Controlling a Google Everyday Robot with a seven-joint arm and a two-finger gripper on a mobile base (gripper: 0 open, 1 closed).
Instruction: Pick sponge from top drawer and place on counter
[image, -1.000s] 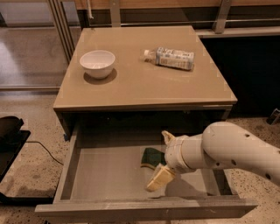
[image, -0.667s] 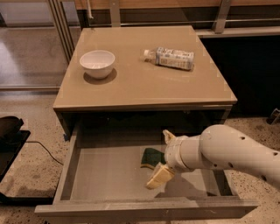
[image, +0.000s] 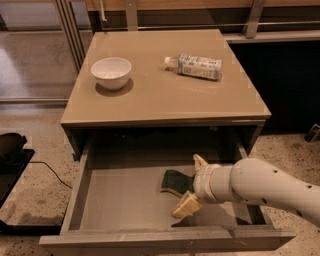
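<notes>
The counter (image: 165, 95) is a glossy beige square top; its front edge overhangs the back of the pulled-out top drawer (image: 125, 200). The drawer is wide and shallow, with low side walls and a plain front panel. The left half of its grey floor lies bare, and the space above the floor is open up to the counter's front edge.

The white arm (image: 270, 187) reaches in from the right, over the drawer's right wall. On the counter, a plastic bottle (image: 197, 66) lies on its side at the back right, and a white bowl (image: 111, 72) stands at the left, well apart from it.

The gripper (image: 193, 183) is low in the drawer, right of centre. Its yellowish fingers (image: 186, 205) are spread wide, one toward the back and one toward the front panel.

The sponge (image: 174, 180) lies flat on the drawer floor, dark green on top with a thin paler strip along its near edge. Its right end sits between the fingers; I cannot tell whether they touch it.
</notes>
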